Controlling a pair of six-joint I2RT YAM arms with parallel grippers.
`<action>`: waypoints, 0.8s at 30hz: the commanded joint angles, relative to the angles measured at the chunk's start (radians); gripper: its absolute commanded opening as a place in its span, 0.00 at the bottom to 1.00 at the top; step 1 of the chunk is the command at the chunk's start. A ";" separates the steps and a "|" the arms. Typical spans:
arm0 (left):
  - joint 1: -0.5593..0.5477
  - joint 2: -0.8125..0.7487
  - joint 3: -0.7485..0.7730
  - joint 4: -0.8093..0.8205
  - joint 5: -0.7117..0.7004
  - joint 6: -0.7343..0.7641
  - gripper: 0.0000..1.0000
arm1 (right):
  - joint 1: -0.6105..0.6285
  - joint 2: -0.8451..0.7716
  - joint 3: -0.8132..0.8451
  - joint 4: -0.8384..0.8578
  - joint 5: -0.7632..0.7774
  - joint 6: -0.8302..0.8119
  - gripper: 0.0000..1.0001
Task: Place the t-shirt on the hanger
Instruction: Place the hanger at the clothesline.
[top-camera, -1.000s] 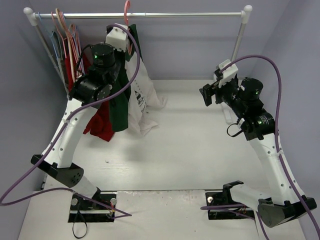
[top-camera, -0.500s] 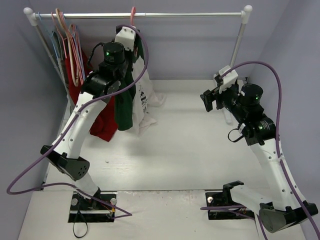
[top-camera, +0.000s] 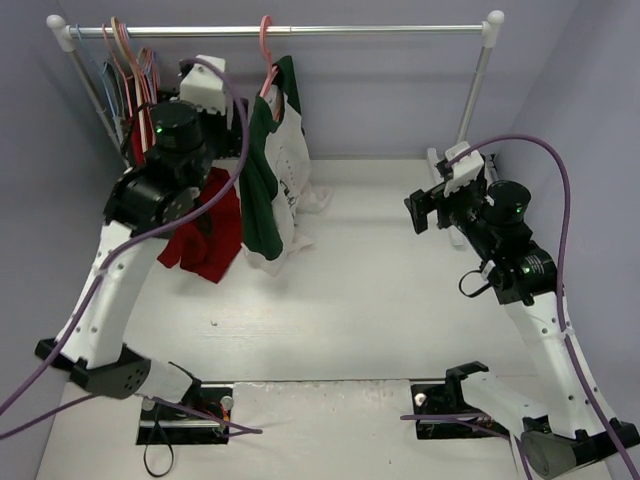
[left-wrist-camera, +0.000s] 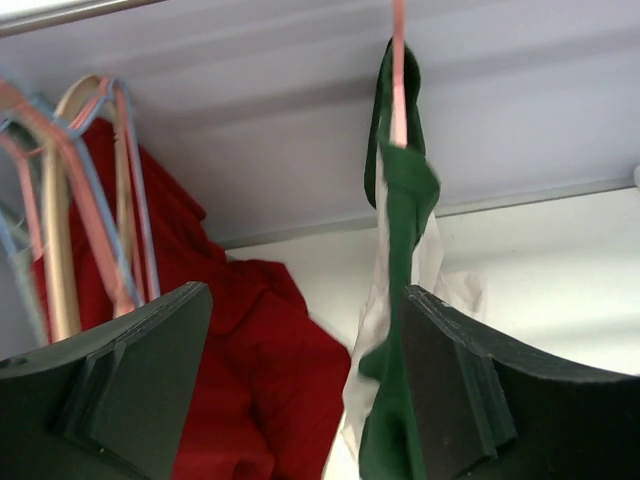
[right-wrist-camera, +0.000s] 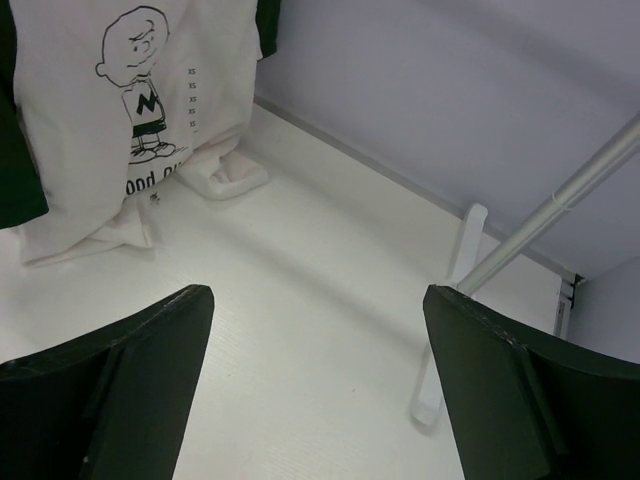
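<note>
One view, right wrist, shows cartoon (right-wrist-camera: 135, 80) on t-shirt (right-wrist-camera: 215, 95).

The white-bodied t-shirt with dark green sleeves and shoulders (top-camera: 272, 175) hangs from the thin pink plastic hanger (top-camera: 265, 45), whose curved hook is over the metal rail (top-camera: 380, 30). The shirt droops bunched and uneven, its white hem crumpled on the white table (top-camera: 380, 270) and its cartoon-boy print turned rightward.

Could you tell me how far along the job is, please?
Looks essentially done: the t-shirt hangs on the pink hanger, hooked over the rail. Nothing in hand: left gripper and right gripper are open, clear of it. Left: perhaps only backing away.
</note>
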 joint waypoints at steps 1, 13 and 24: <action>0.006 -0.154 -0.053 -0.072 -0.006 -0.047 0.75 | -0.006 -0.046 -0.018 0.044 0.086 0.036 0.93; 0.005 -0.590 -0.495 -0.411 -0.008 -0.185 0.75 | -0.005 -0.317 -0.173 -0.029 0.304 0.189 1.00; 0.005 -0.802 -0.688 -0.429 -0.061 -0.121 0.75 | -0.005 -0.434 -0.279 -0.056 0.367 0.229 1.00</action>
